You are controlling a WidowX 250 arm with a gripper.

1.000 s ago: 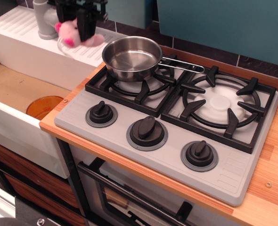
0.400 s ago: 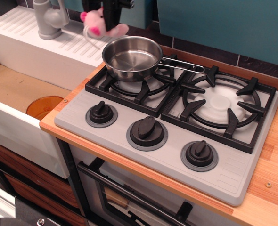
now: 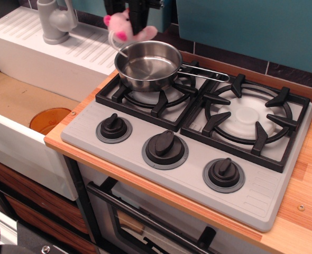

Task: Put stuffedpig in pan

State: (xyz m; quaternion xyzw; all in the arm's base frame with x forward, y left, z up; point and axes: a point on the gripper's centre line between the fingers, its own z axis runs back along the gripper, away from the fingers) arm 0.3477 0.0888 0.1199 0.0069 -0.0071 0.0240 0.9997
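Nearest me: wooden tabletop (image 3: 299, 211) edge w/ the grey stove plate (image 3: 262, 196) set in it, three black knobs (image 3: 165, 147) in a row along the front. Left of that, the white sink basin (image 3: 18, 100) w/ an orange disc (image 3: 49, 119) at the bottom, grey tap (image 3: 54, 21) behind.

Mid: two black burner grates. The right grate (image 3: 248, 117) is bare. On the left one sits the round shiny steel pan (image 3: 147, 64), long thin handle (image 3: 206, 73) pointing right, bowl empty.

Far: my black hand (image 3: 136, 16), mostly cut off by the top edge, clamped on the small light-pink plush pig (image 3: 125, 27). Pig hangs in the air above the pan's back-left rim, not touching it; its white string loop (image 3: 116, 45) dangles down toward the rim.

Step, as I judge it: carry phase, drop not yet made. To do it well I want the pig over the bowl's centre, i.e. more toward the front-right, before lowering. Releasing here risks the pig landing on the rim and rolling off toward the sink. Also mind the loop: it could catch on the rim. Come down low inside the walls, then let go; the plush is light and may bounce if dropped from high.
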